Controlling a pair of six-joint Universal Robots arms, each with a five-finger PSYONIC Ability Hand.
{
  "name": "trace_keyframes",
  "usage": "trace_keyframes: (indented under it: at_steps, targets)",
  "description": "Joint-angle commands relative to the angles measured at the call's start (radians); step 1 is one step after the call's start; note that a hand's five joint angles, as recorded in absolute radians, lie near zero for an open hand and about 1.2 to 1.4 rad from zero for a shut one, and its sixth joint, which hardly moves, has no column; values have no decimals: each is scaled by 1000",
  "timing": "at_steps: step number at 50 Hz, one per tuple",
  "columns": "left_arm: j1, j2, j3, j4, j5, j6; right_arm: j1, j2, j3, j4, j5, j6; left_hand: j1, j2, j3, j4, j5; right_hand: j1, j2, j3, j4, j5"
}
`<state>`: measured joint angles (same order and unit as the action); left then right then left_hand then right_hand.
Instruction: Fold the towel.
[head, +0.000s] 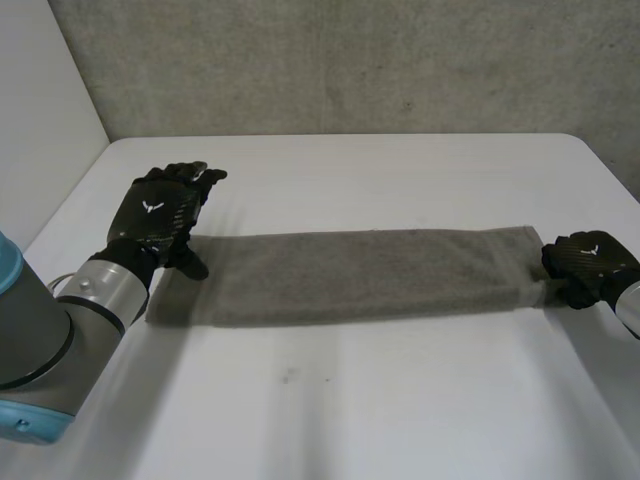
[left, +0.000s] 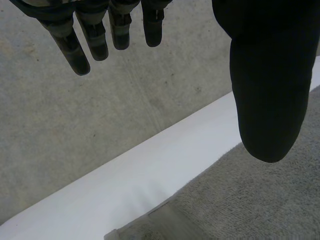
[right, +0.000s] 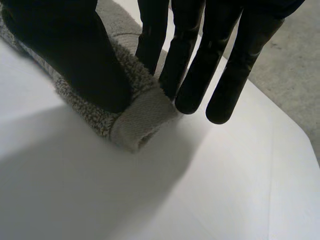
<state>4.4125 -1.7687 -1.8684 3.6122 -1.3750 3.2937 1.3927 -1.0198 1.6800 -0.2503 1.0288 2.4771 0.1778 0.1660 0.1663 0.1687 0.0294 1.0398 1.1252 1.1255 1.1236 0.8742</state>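
- My left arm (head: 60, 320) reaches in from 7 o'clock. The left robot hand (head: 160, 212) is palm-down over the 9 o'clock end of the towel (head: 360, 272).
- My right robot hand (head: 590, 262) sits low on the white tabletop (head: 380, 400) at the towel's 3 o'clock end.
- The towel is grey looped terry with a flat woven hem. It lies as a long narrow band across the tabletop's middle.
- Left robot hand: released, fingers (left: 75, 47) straight, holding nothing.
- Right robot hand: grasping the towel, with the hemmed end bunched between thumb (right: 85, 60) and fingers.
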Motion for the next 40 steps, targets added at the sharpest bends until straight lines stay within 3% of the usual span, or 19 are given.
trace_keyframes:
  at_steps: [1, 12, 19, 22, 24, 28, 30, 31, 33, 34, 36, 37, 39, 40]
  targets:
    - [1, 0, -2, 0, -1, 0, -20, 32, -28, -20, 11, -1, -3, 9, 8, 6, -29, 356, 271, 271, 273, 348]
    - [1, 3, -2, -1, -1, 0, -256, -28, -104, 54, 23, -47, -3, 9, 8, 6, -29, 356, 271, 271, 273, 348]
    - [1, 5, 5, -3, -1, 3, -281, -57, -200, 163, 77, -104, -3, 9, 8, 6, -29, 356, 271, 271, 273, 348]
    - [2, 6, 15, -3, -1, 1, -195, -85, -238, 175, 93, -64, -3, 9, 8, 6, -29, 356, 271, 271, 273, 348]
    - [1, 12, 24, -1, -10, 3, -30, -138, -276, 166, 97, 23, -3, 9, 8, 6, -29, 356, 271, 271, 273, 348]
    - [1, 14, 38, 0, -21, 3, 118, -168, -306, 147, 97, 97, -3, 9, 8, 6, -29, 356, 271, 271, 273, 348]
    - [1, 17, 51, 0, -32, 3, 265, -169, -321, 126, 96, 152, -3, 9, 8, 6, -29, 356, 271, 271, 273, 348]
    - [1, 17, 51, 0, -32, 3, 266, -169, -321, 126, 96, 152, -3, 9, 8, 6, -29, 356, 271, 271, 273, 348]
    - [1, 17, 54, 0, -38, 3, 447, -143, -327, 88, 96, 181, -3, 9, 8, 6, -29, 356, 271, 271, 273, 348]
    - [1, 18, 54, 2, -41, 3, 448, -143, -327, 88, 96, 181, -3, 9, 8, 6, -29, 356, 271, 271, 273, 348]
    - [-2, 20, 55, 2, -44, 3, 622, -71, -332, 46, 102, 181, -2, 9, 9, 7, -29, 356, 271, 271, 273, 348]
    - [-2, 20, 55, 2, -44, 3, 623, -71, -332, 46, 102, 181, -2, 9, 9, 7, -29, 356, 271, 271, 273, 348]
    - [-7, 20, 54, 2, -44, 3, 773, 2, -342, 36, 103, 181, -2, 9, 9, 7, -29, 356, 271, 271, 273, 348]
    - [-13, 18, 54, 3, -44, 3, 773, 3, -342, 36, 103, 181, -2, 9, 9, 7, -29, 356, 271, 271, 273, 348]
